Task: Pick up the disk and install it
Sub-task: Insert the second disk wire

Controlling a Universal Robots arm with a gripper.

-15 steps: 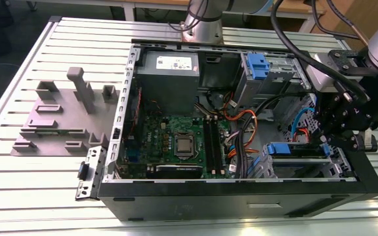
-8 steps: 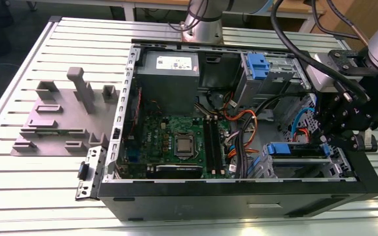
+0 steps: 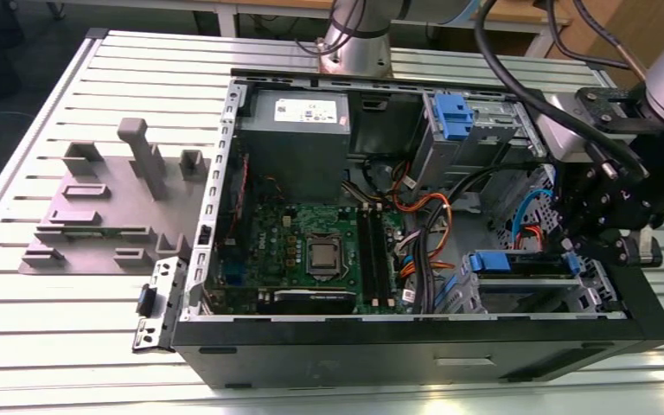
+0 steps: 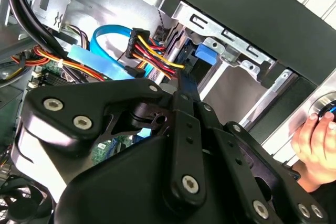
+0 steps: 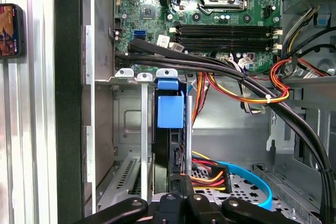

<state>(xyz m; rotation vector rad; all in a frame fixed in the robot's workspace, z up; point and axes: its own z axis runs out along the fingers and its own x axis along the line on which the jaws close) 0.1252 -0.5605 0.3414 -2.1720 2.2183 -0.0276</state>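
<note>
The tool (image 5: pixel 183 182) is sitting clenched, its jaws drawn together at the near edge of the disk (image 5: pixel 170 109). Whether it is pinching that edge or only pressing on it, I cannot tell. In the first wrist view the disk is standing on edge, its blue bracket riding between the rails of the lower drive cage (image 5: pixel 143 129). It is looking largely seated, and the narrow closed tool is probably suiting that tight slot. In the exterior view this is happening at about four o'clock of the computer case (image 3: pixel 424 350). Just beyond, a power connector (image 5: pixel 209 174) and a blue data cable (image 5: pixel 257 182) are lying loose beside the cage, apparently kept out of the slide path. Farther off, the motherboard (image 5: pixel 210 19) is lying flat, and the case is resting on the slatted table (image 3: pixel 44 346).
</note>
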